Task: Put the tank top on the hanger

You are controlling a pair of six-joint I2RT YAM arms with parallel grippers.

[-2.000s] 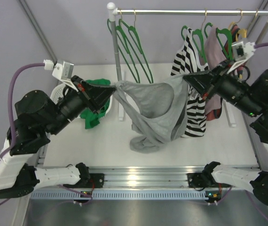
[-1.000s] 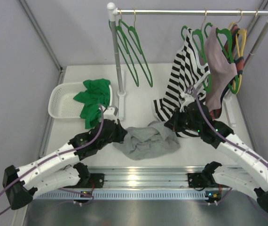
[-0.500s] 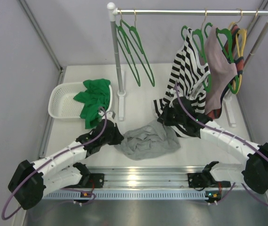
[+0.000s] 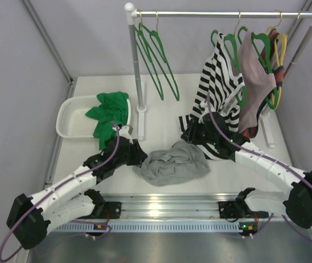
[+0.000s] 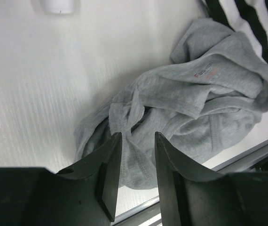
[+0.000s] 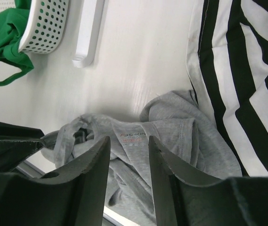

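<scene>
- Both claws are released. Your left claw (image 5: pixel 137 139) hangs with its fingers apart over the left edge of the tank top (image 5: pixel 195 103). Your right claw (image 6: pixel 128 141) is spread above the neck label, with nothing between its fingers.
- The tank top (image 4: pixel 171 163) lies in a crumpled heap low in the centre of the overhead view, between the two claws and near the front edge of the worktop (image 4: pixel 161 120).
- Several layers are bunched under your left claw, so closing there would probably take a wad and not a single strap or neck edge. The openings would then be hard to find for the hanger (image 4: pixel 146 39).
- The hem of the striped top (image 6: pixel 237 84) touches the heap at the right. A right-claw grasp placed a little too far right could pinch stripes along with the grey cloth.
- A sideways or frontward drag could push the heap off the front edge.
- There is bare worktop above the heap, reaching the rack post (image 4: pixel 136 71) at upper centre-left.
- The empty green hangers hang just right of that post, well apart from the heap, and the gap between them and the striped top looks like your clearest lifting lane.
- At the left, the basket (image 4: pixel 71 118) and the green garment (image 4: pixel 109 114) spilling from it crowd your left arm.
</scene>
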